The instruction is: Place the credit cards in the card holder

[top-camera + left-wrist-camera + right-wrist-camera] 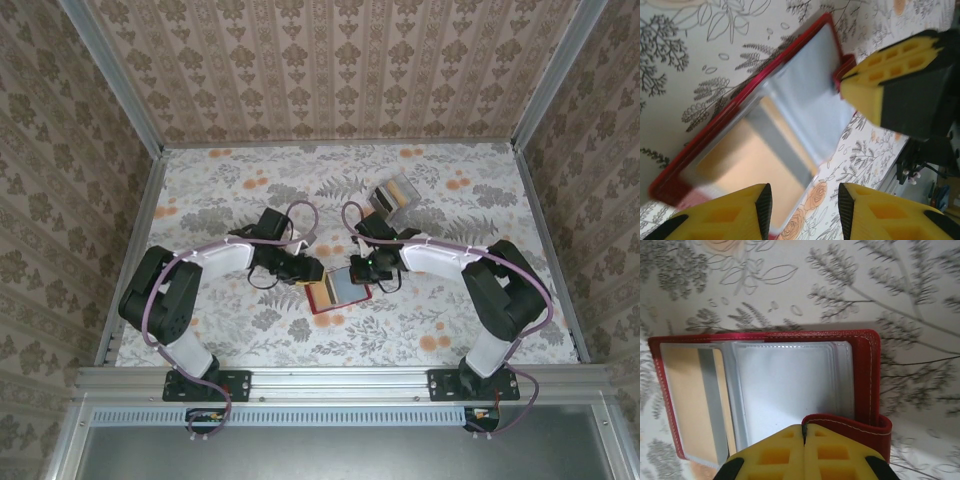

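- The red card holder [337, 290] is lying open near the middle of the floral surface [230, 190].
- A yellow card [687, 400] is sitting in its left clear sleeve [670, 390].
- The left pincer [801, 202] is hovering over the holder's left end, fingers apart.
- The right pincer [804, 445] is holding its fingers together at the holder's tab [855, 426], possibly touching it.

The top camera looks down from high behind the near edge over the whole table [250, 190], while both wrist cameras sit close above the open wallet [337, 292], which all three views share.
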You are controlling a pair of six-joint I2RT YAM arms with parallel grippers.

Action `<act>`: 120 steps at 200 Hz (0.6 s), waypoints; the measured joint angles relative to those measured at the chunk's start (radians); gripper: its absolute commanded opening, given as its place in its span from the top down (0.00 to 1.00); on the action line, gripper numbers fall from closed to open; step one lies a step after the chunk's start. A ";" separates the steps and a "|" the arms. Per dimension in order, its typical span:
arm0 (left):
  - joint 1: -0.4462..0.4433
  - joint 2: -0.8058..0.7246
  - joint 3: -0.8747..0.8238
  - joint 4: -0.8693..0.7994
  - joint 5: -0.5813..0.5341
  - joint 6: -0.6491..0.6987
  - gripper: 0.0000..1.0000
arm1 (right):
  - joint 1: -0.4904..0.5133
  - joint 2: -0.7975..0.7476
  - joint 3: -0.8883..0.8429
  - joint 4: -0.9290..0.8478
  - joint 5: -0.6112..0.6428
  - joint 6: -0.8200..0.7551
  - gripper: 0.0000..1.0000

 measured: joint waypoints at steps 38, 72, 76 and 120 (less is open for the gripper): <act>0.001 0.000 0.013 0.005 0.008 -0.001 0.57 | -0.008 -0.005 -0.026 0.111 -0.095 0.079 1.00; 0.047 -0.032 0.026 -0.041 -0.010 -0.008 0.54 | -0.042 -0.061 -0.083 0.135 -0.121 0.107 1.00; 0.060 -0.045 0.025 -0.053 -0.015 -0.008 0.52 | -0.047 -0.071 -0.088 0.133 -0.121 0.106 1.00; 0.126 -0.192 -0.065 -0.128 -0.054 -0.043 0.45 | -0.134 -0.139 -0.135 0.108 -0.128 0.094 1.00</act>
